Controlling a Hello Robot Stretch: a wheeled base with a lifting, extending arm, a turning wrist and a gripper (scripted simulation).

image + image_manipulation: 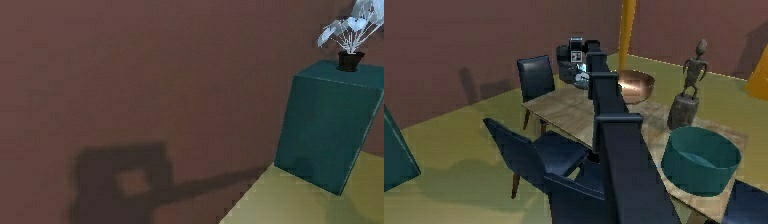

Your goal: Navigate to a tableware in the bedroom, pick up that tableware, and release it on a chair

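Bowl (pixel 639 88), copper, sits on surface (pixel 569 108) just beside arm (pixel 619 140) end, arm reaching out toward it. Claw (pixel 574 66) nearby: cannot tell finger state, nor whether holding anything. Chair (pixel 536 76) stands close, handy for release.

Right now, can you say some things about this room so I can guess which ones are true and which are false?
1. A plant in a black pot stands on the teal cabinet. True.
2. The wall is bright white. False: it is reddish brown.
3. A copper-coloured bowl sits on the wooden table. True.
4. The statue lies flat on the floor. False: it stands upright on a dark block.
5. The chairs by the table are dark blue. True.
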